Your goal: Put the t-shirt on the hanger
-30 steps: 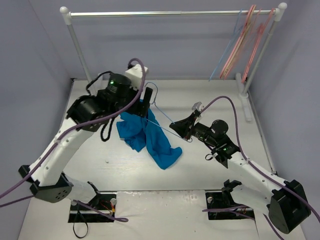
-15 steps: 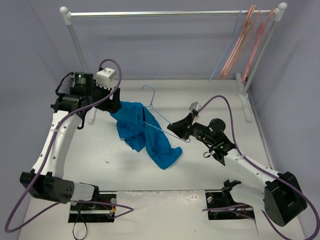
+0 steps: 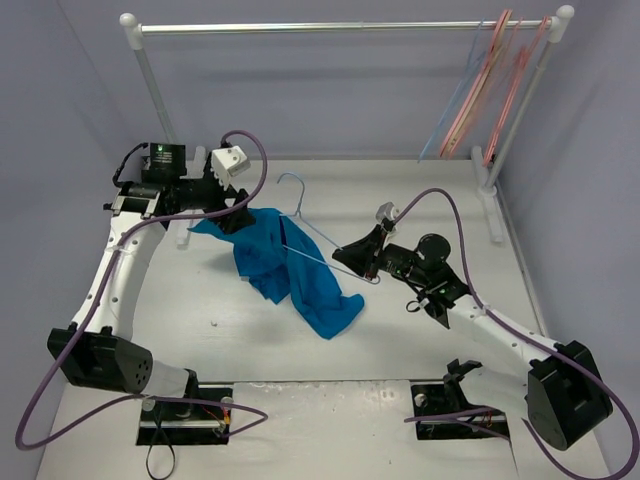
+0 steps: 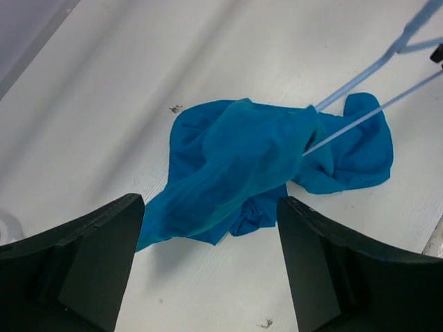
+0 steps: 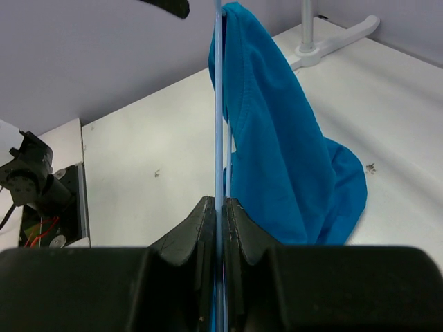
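Observation:
The blue t-shirt (image 3: 292, 268) hangs bunched over one arm of the light-blue hanger (image 3: 292, 186), and its lower end rests on the table. My right gripper (image 3: 352, 260) is shut on the hanger's wire (image 5: 219, 104) and holds it tilted, hook toward the back left. In the right wrist view the t-shirt (image 5: 277, 152) drapes just right of the wire. My left gripper (image 3: 232, 218) hovers at the shirt's left edge, open. In the left wrist view a corner of the t-shirt (image 4: 249, 155) reaches toward my left finger (image 4: 90, 256), with nothing between the jaws.
A clothes rail (image 3: 340, 27) spans the back, with pink and salmon hangers (image 3: 495, 85) bunched at its right end. Its posts (image 3: 160, 110) and right foot (image 3: 495, 215) stand on the table. Walls close in on the left, right and back.
My left arm has drawn back to the left, away from the hanger's hook, and its jaws have opened wider. The shirt's left corner now stretches out leftward. The right gripper has barely moved.

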Controlling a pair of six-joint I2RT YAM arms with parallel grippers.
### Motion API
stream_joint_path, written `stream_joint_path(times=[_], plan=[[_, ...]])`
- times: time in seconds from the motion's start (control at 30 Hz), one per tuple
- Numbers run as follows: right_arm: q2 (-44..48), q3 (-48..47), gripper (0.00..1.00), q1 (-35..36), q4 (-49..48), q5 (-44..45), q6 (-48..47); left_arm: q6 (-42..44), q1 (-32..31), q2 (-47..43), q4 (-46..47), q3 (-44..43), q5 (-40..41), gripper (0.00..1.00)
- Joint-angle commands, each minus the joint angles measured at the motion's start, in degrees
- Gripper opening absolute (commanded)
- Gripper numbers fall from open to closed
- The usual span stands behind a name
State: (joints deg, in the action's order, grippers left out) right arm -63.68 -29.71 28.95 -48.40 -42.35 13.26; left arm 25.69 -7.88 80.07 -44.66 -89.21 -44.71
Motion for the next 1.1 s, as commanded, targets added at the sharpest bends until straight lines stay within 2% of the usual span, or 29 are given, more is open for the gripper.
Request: stream_joint_path(times=[0.0,0.1,0.43,0.47,0.57,0.6,0.73,1.07], plan=[[-0.2,-4.3,0.00,-0.5,-6.3,-1.8,-1.1,9.8,0.1,0.5,-3.0,-1.1,-7.1,0.78],[-1.3,-5.3,0.00,-0.5,-6.5,-2.7,-1.0,12.1,0.1,1.4,-4.3,0.0,-7.1,0.78],[-4.5,-8.8,0.00,-0.6,-5.0,-6.3,-1.0,13.2,-0.9,4.0,0.4,1.5,-6.4,0.74],[-4.7,-9.1,0.00,-0.6,-4.9,-6.4,-1.1,13.2,-1.0,4.1,0.3,1.4,-6.9,0.72],[-5.4,-9.6,0.00,-0.6,-4.4,-6.5,-1.4,13.4,-1.3,4.0,0.0,1.8,-8.9,0.52],[-5.7,-9.9,0.00,-0.6,-4.2,-6.6,-1.5,13.4,-1.3,3.7,-0.1,2.4,-9.6,0.39],[-6.3,-10.5,0.00,-0.6,-3.5,-6.7,-2.1,12.8,-1.4,2.1,0.3,4.3,-12.2,0.08],[-6.4,-12.2,0.00,-1.6,-2.1,-7.3,-2.5,7.7,-1.5,-1.7,3.0,7.3,-18.7,0.07]])
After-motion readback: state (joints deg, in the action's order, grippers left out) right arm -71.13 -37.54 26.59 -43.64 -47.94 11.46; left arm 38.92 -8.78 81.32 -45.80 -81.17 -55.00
